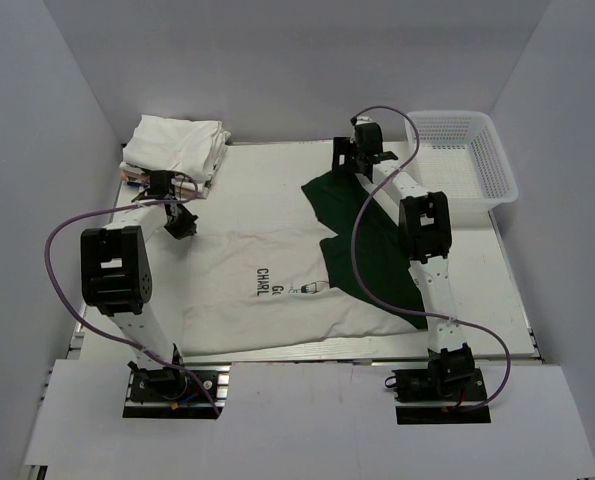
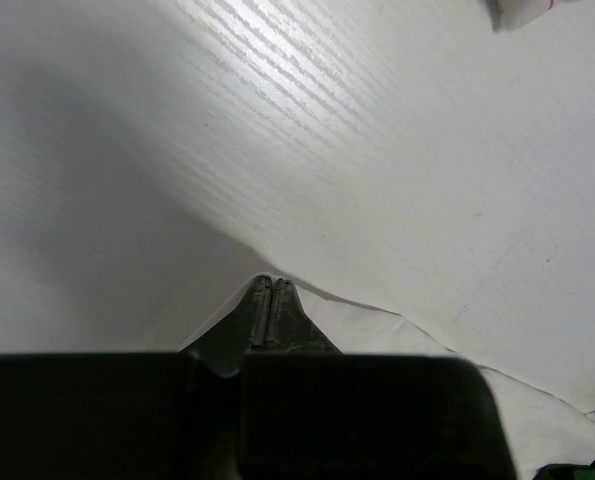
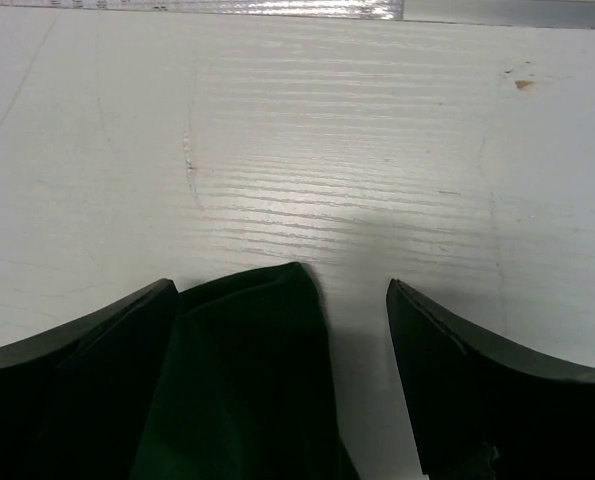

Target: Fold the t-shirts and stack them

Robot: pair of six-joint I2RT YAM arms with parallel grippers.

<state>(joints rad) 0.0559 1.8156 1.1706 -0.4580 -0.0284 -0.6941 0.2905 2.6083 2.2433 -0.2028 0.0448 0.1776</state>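
A white t-shirt (image 1: 267,240) with a cartoon print, partly over a dark green garment, lies spread flat on the table. My left gripper (image 1: 182,225) is at its far left edge. In the left wrist view the fingers (image 2: 267,283) are pressed together, pinching the white cloth edge (image 2: 517,410). My right gripper (image 1: 355,160) is at the far tip of the green garment. It is open (image 3: 280,285), and the green cloth (image 3: 247,380) lies between the fingers, closer to the left one. A stack of folded whitish t-shirts (image 1: 177,145) sits at the back left.
A white plastic mesh basket (image 1: 467,160) stands at the back right corner. White walls close in the table (image 1: 277,165) on the left, back and right. The arm bases (image 1: 167,385) are at the near edge.
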